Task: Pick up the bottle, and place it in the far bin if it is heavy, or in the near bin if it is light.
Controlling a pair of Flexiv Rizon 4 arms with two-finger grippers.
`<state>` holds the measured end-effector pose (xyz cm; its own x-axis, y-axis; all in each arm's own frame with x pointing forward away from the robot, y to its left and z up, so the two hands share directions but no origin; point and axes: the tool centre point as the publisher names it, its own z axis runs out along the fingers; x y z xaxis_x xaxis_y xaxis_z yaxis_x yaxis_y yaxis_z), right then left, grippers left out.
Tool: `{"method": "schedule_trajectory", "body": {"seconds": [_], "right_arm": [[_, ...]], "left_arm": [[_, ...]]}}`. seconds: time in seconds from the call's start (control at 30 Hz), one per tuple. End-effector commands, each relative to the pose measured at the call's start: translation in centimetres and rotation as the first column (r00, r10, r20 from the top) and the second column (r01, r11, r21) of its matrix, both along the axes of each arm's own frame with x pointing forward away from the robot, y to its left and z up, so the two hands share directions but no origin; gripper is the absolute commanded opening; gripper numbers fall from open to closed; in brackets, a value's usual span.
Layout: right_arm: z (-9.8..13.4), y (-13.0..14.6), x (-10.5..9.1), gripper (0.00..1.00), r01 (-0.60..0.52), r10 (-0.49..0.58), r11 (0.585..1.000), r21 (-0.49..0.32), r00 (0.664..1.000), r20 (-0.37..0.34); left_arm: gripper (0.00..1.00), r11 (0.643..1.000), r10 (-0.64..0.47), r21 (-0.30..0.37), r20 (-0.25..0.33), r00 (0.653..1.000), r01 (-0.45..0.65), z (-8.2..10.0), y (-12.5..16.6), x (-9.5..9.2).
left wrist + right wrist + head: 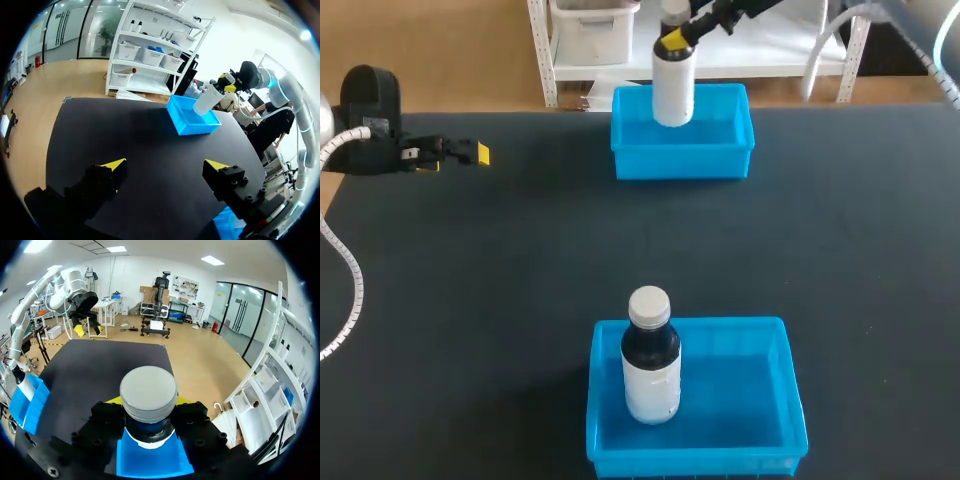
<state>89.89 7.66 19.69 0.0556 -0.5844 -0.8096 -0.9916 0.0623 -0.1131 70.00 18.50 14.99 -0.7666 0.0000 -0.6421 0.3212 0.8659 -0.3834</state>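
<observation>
- Bottle [672,90], white with a grey cap [148,390], hangs over the far bin [730,165], with its bottom about level with the rim of this bin. In the left wrist view it is a little tilted and seems not to rest on the floor of the bin.
- The right gripper [672,42] is above the far bin and grips the bottle at the neck, just under the cap, with one yellow tip on each side.
- The left gripper [165,165] has its fingers wide apart and nothing between them. It is well apart from the far bin, off to its left over the black table [520,260].
- The near bin [690,462] is across the table from the far bin, on the robot's side. A second bottle [650,365] stands upright in it.
- I judge the picking up as done, and the far bin as the chosen place, so the bottle counts as heavy.
- What is left, I think: to lower the bottle into the far bin, to open the fingers and to lift the arm away.
</observation>
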Motion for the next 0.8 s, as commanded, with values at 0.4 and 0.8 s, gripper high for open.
{"method": "schedule_trajectory", "body": {"seconds": [0.4,0.8], "right_arm": [[-3.3,2.8,2.1,0.0,-0.194,0.194,0.981,0.016,0.965,-0.177],[-5.2,3.4,3.0,0.0,-0.192,0.193,0.981,0.029,0.955,-0.223]], "left_arm": [[1.0,1.0,0.0,0.0,0.0,1.0,0.0,0.0,0.0,0.0],[1.0,1.0,0.0,0.0,0.0,1.0,0.0,0.0,0.0,0.0]]}}
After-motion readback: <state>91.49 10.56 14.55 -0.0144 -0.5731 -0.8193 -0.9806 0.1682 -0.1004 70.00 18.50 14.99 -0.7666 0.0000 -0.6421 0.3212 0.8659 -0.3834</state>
